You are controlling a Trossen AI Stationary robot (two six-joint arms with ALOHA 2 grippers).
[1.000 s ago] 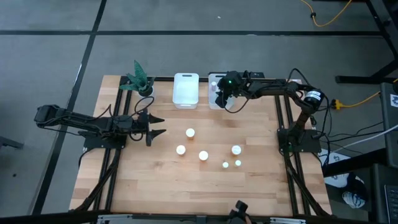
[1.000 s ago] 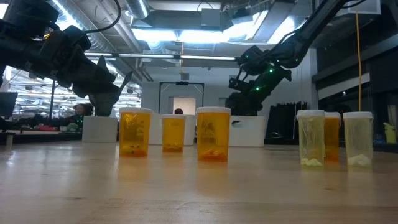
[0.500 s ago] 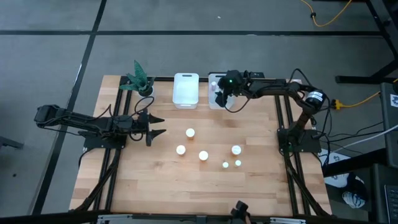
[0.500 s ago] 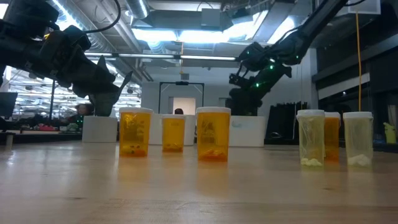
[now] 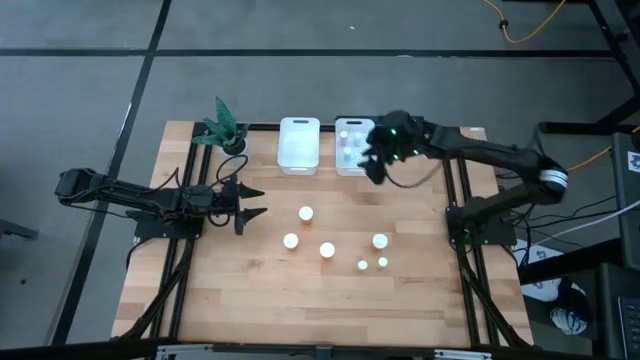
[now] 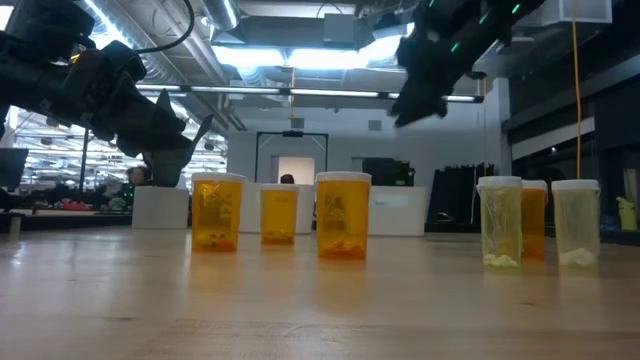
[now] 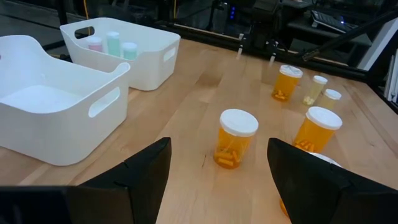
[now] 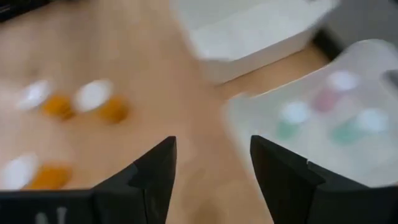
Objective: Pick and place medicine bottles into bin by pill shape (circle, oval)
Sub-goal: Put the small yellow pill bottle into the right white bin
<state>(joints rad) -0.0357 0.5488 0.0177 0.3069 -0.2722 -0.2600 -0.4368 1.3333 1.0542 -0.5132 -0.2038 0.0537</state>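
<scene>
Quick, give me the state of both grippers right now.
Left gripper: open, empty, waiting at the table's left side.
Right gripper: open, empty, beside the white plastic bin with small bottles inside.

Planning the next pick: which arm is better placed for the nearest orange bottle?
Left. Its open, empty pincer faces the white-capped orange bottle close ahead; the right pincer, open and empty, is up beside the white bin holding three small bottles.

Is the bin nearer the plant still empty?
Yes: in the left wrist view the nearer white bin shows only its bare floor, while the other bin holds three small bottles.
</scene>
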